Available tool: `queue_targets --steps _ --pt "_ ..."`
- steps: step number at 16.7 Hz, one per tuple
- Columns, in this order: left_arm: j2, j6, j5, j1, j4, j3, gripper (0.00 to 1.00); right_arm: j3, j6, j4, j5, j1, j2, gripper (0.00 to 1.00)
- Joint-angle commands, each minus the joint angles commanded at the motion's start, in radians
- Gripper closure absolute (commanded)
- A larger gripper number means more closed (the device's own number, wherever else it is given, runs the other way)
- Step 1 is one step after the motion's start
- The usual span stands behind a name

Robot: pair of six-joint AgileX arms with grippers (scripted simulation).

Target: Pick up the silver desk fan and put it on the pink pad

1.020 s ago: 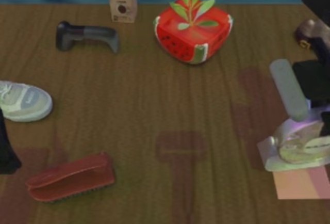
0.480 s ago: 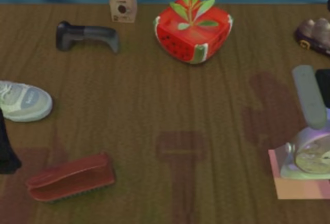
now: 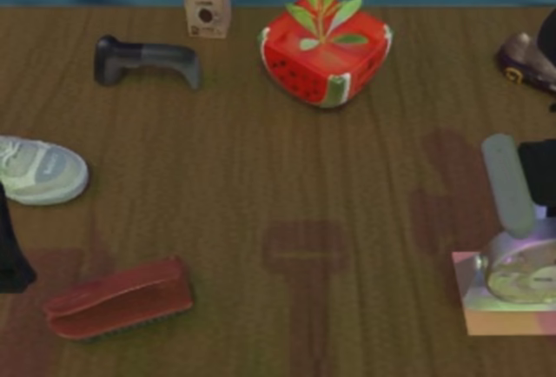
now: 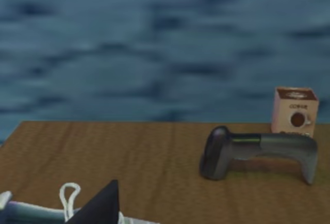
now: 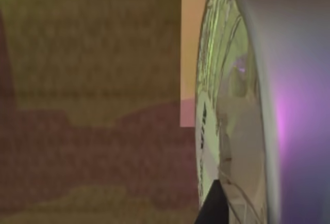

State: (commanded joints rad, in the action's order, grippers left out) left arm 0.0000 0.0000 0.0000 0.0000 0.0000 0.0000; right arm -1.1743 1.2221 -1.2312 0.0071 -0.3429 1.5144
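Note:
The silver desk fan (image 3: pixel 519 274) stands on the pink pad (image 3: pixel 508 325) at the table's right front edge, its square base covering most of the pad. A grey bar (image 3: pixel 509 186) above the fan is part of my right gripper. My right gripper (image 3: pixel 533 221) is over the fan, shut on its round head. In the right wrist view the grille and shiny rim of the fan (image 5: pixel 258 105) fill the right side of the picture, one dark fingertip (image 5: pixel 212 208) lies against the grille, and a strip of the pad (image 5: pixel 193 53) shows behind. My left gripper (image 3: pixel 16 264) stays parked at the left edge, open.
A grey-black scanner (image 3: pixel 148 61) and a small coffee box (image 3: pixel 207 5) sit at the back left. A watermelon-shaped planter (image 3: pixel 323 47) stands at the back middle, and a dark object (image 3: pixel 526 56) at the back right. A white shoe (image 3: pixel 39 170) and a red brush (image 3: pixel 117 299) lie at the left.
The fan was tilted and partly off the pad; it has shifted right, turned upright and come down onto the pad. My right arm moved with it.

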Motion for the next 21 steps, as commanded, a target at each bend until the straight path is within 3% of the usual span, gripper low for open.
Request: queue_targets --steps 2,15,21 --pt "0.000 0.000 0.000 0.000 0.000 0.000 0.00 0.000 0.000 0.000 0.000 0.000 0.000 1.00" --pt "0.000 0.000 0.000 0.000 0.000 0.000 0.00 0.000 0.000 0.000 0.000 0.000 0.000 0.02" --pt "0.000 0.000 0.000 0.000 0.000 0.000 0.00 0.000 0.000 0.000 0.000 0.000 0.000 0.00"
